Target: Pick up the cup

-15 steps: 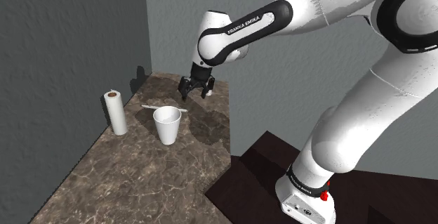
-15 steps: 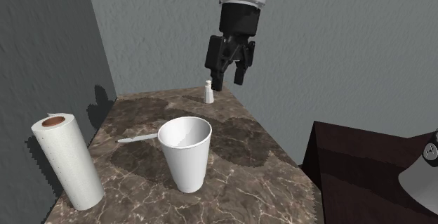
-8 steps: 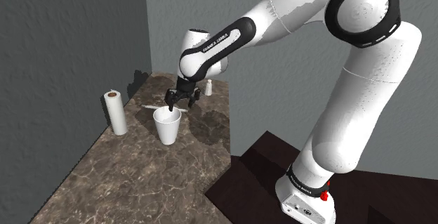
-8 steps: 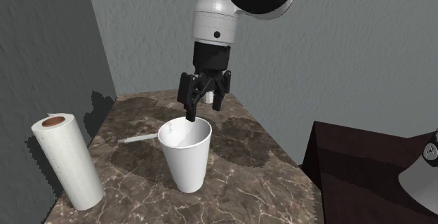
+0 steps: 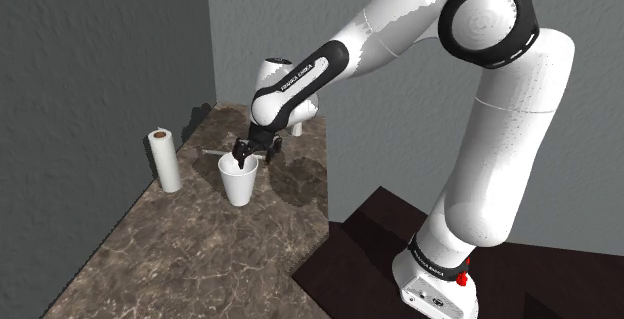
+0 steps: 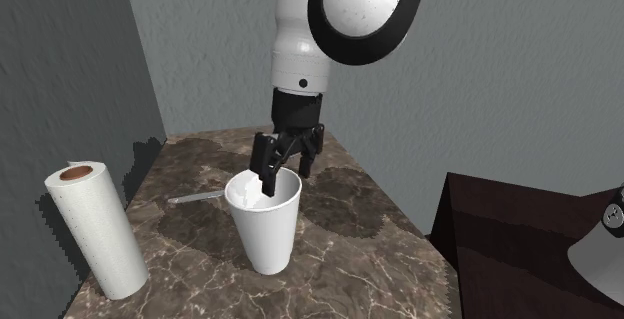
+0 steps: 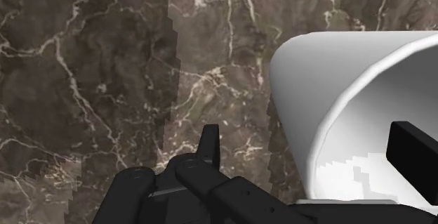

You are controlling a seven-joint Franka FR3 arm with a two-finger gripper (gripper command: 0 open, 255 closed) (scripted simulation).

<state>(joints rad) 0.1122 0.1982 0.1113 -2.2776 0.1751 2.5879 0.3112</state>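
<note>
Across the white cup [image 6: 266, 232] rim, the gripper [image 6: 285, 173] stands spread wide; arm [image 5: 302, 76] reads FRANKA EMIKA.

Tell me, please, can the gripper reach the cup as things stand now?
Probably yes. The open gripper is right at the cup, with one finger inside the rim and the other outside it, and nothing stands between them. The paper roll stands apart, off to the side.

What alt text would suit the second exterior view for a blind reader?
A black two-finger tool on a white robot arm straddles the rim of a white tapered cup on a brown marbled counter. A white paper towel roll stands at the view's left.
</note>
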